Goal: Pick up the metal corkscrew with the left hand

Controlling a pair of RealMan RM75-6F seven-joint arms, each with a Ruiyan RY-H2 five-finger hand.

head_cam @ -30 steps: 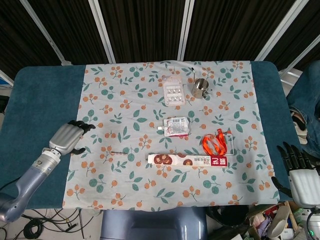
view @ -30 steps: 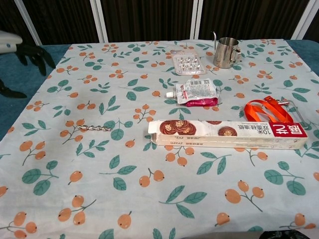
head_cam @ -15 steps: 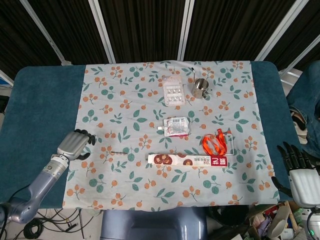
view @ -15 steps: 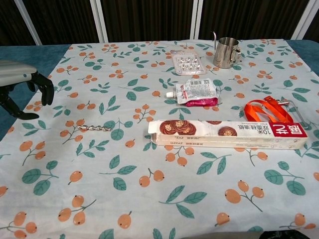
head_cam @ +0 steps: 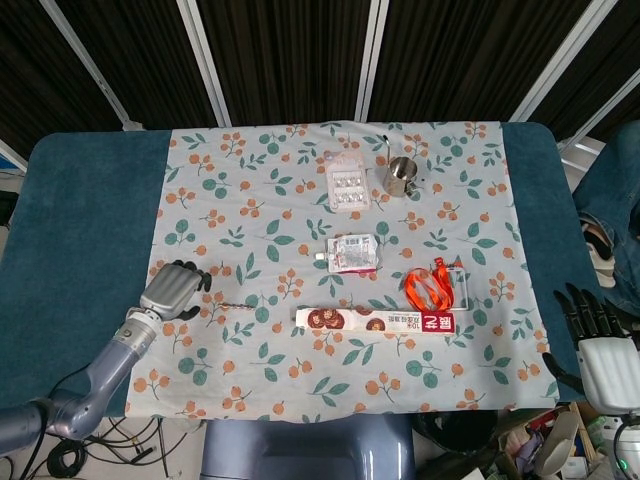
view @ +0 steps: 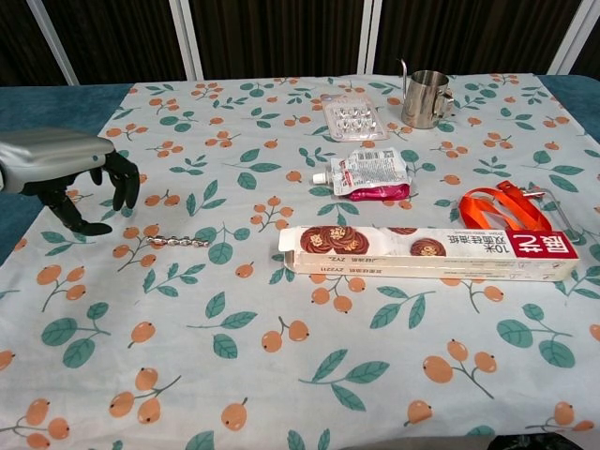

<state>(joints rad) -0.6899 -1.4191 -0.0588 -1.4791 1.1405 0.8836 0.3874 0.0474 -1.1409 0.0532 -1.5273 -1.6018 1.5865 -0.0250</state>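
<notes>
Down on the floral cloth (head_cam: 250,200) that covers the blue tabletop (head_cam: 85,200), the metal corkscrew (view: 177,242) lies flat toward the left side, untouched; in the head view it shows only as a thin line. Just to its left and slightly farther back, the left hand (view: 66,173) hovers near it without contact; its dark fingers (view: 120,183) are curled downward, apart from one another and holding nothing. The same hand shows in the head view at the cloth's left edge, on the end of its grey arm (head_cam: 95,375).

Farther right, a long baking paper box (view: 427,251) lies closed on its side near the middle of the cloth; what it contains cannot be seen. Touching its right end from behind sits an orange lanyard (view: 497,208), loosely coiled. Behind the box, a small spouted pouch (view: 367,175) lies flat with its cap on; beyond that rests a clear blister pack (view: 352,116) with small shiny metal pieces in its pockets. Beside the pack to the right stands a small metal cup (view: 425,97), upright, with a handle and a thin rod rising at its rim; its inside is not visible.

At the lower right of the head view, off the tabletop, the right hand (head_cam: 598,345) is held with fingers extended and spread, empty.
</notes>
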